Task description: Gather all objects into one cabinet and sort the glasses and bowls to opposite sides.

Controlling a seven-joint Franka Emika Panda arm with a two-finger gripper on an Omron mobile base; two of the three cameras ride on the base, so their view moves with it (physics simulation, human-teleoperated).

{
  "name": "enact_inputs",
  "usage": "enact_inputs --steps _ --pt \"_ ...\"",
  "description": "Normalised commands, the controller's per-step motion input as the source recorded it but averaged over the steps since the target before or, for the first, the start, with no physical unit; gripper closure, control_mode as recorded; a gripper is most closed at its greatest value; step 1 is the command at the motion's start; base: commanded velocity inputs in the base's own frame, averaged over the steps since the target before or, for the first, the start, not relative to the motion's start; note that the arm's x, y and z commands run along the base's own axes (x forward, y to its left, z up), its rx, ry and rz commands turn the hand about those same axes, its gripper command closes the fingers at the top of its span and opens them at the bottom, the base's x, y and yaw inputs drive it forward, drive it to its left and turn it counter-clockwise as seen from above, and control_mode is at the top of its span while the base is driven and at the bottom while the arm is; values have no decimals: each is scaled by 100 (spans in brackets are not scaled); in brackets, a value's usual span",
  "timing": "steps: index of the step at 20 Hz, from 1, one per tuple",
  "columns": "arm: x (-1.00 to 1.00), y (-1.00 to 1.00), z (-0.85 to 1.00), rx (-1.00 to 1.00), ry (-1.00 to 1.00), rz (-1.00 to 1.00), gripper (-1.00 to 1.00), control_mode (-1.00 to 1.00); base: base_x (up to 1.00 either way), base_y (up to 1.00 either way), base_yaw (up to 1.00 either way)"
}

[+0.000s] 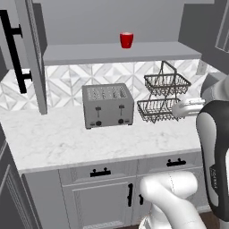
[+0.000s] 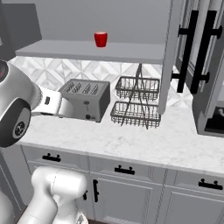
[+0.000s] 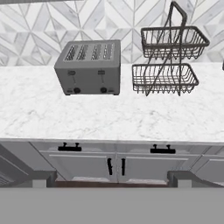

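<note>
Red and alone, your cup stood on the open cabinet's shelf, above the toaster, likely already gathered. Your gripper hung back with fingers apart, holding nothing, facing the counter.

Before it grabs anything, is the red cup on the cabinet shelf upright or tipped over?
Upright: the red cup stands on its narrow base on the shelf, rim up.

The grey cabinet shelf carries one red cup, upright, near its middle. Below, the white marble counter carries a grey four-slot toaster against the tiled wall, with a two-tier wire basket rack just beside it.
</note>
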Motion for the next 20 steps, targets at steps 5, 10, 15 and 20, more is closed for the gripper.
enact_inputs --steps 5,10,15,20 --pt "0 0 0 0 0 0 -100 100 38 24 -1" --pt "0 0 0 0 0 0 -100 100 34 25 -1" --pt "0 0 0 0 0 0 -100 100 36 24 -1" --pt "0 0 0 0 0 0 -100 100 37 25 -1"
